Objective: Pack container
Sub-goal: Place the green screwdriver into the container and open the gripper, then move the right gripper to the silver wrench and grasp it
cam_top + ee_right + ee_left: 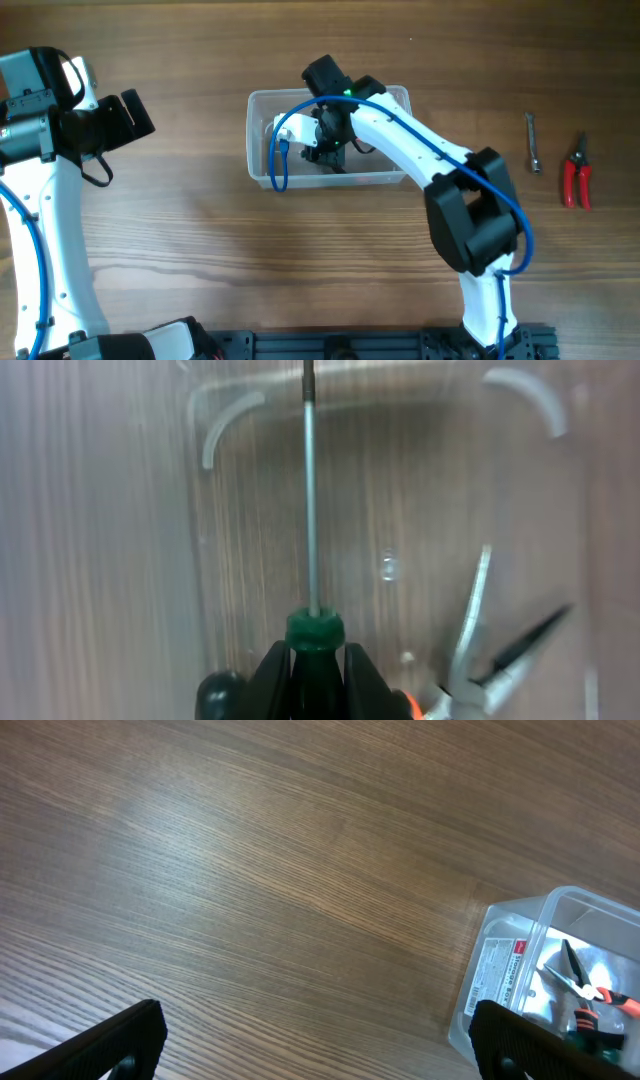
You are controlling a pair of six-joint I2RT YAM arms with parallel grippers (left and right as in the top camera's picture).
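Though its print is illegible, a white label (503,972) fronts the container (522,905).

right gripper (316,660) clamped on green-handled screwdriver (316,630), inside container (230,415), pliers (468,630) beside

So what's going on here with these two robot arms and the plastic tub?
The right hand grips a green-handled screwdriver and holds it inside the clear container, where a pair of pliers already lies. The left hand is open and idle over the table, off to the side. Red-handled cutters and a small metal tool lie outside the tub, not yet packed.
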